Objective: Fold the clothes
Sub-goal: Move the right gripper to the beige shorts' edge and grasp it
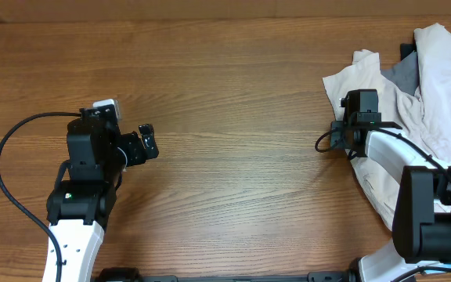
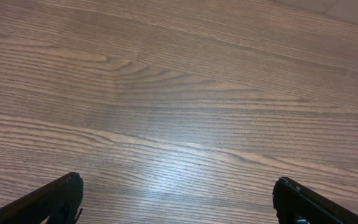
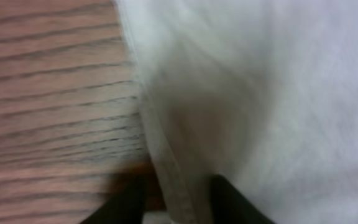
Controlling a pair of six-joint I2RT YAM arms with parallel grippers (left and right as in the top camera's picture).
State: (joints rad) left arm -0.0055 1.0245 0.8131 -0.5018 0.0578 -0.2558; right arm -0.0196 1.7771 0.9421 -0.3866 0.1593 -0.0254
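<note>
Shorts, light beige cotton, crumpled: heaped at the far right of the brown wood-grain table, unfolded, with the left edge spilling toward the table's middle. In the right wrist view a stitched hem is seen running along the bare wood.

Right gripper, black, two-fingered: set at the left edge of the shorts, its fingers straddling the hem with only a narrow gap between them. The view is blurred, so it cannot be told whether the cloth is actually clamped.

Grey garment, folded or bunched: partly showing between layers of the shorts at the far side of the heap.

Black fabric piece: a small corner visible just beyond the grey garment.

Left gripper, black, two-fingered: held over bare wood at the left, well apart from the heap, fingers spread wide, nothing between them.

Risks judged from this state:
- Hem alone may be caught thinly and slip out once pulled, since only an edge lies between the fingers.
- Grey garment may be dragged along, being tucked into the heap's layers.
- Heap may be pulled as one lump rather than spread flat, no second corner being held.
- Cloth near the right table edge may slide off if tugged outward.
</note>
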